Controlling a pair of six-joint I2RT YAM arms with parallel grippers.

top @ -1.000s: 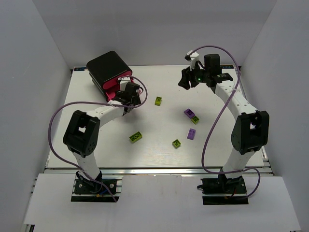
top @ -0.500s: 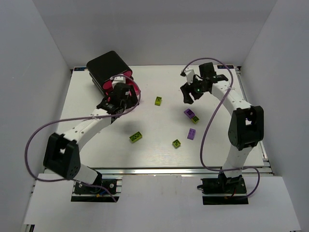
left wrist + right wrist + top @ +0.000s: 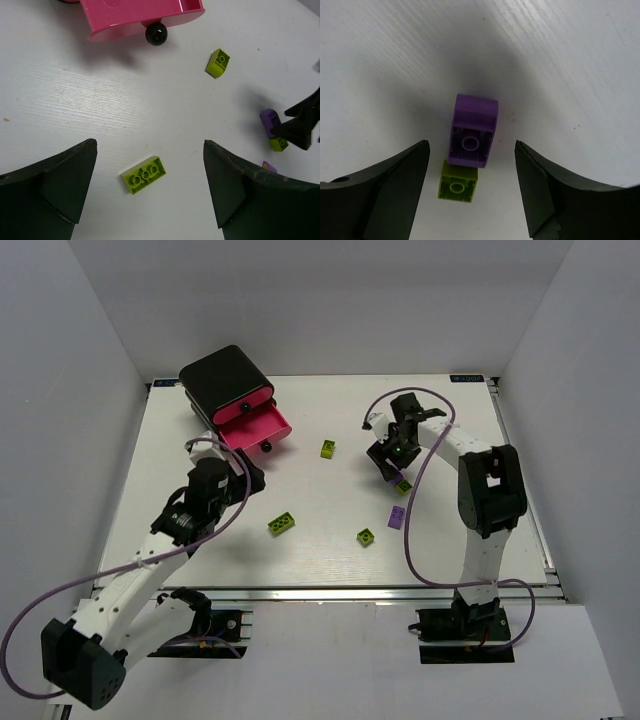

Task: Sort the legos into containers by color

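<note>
Top external: right gripper [image 3: 471,145] points down, jaws apart over a purple lego [image 3: 474,131]; left gripper [image 3: 149,145] is held high, jaws apart.

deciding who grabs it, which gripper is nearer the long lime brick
Left. The left gripper is well above and away from the long lime brick; the right gripper is farther off, open over a purple brick.

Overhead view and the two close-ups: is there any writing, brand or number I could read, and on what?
Nothing readable in any view.
Bluish mark at the far right edge of the table: perhaps a label, too small to read.
Similar mark at the far left edge: too small to read.
Bricks, pink drawer, black cabinet: no writing shows.
</note>
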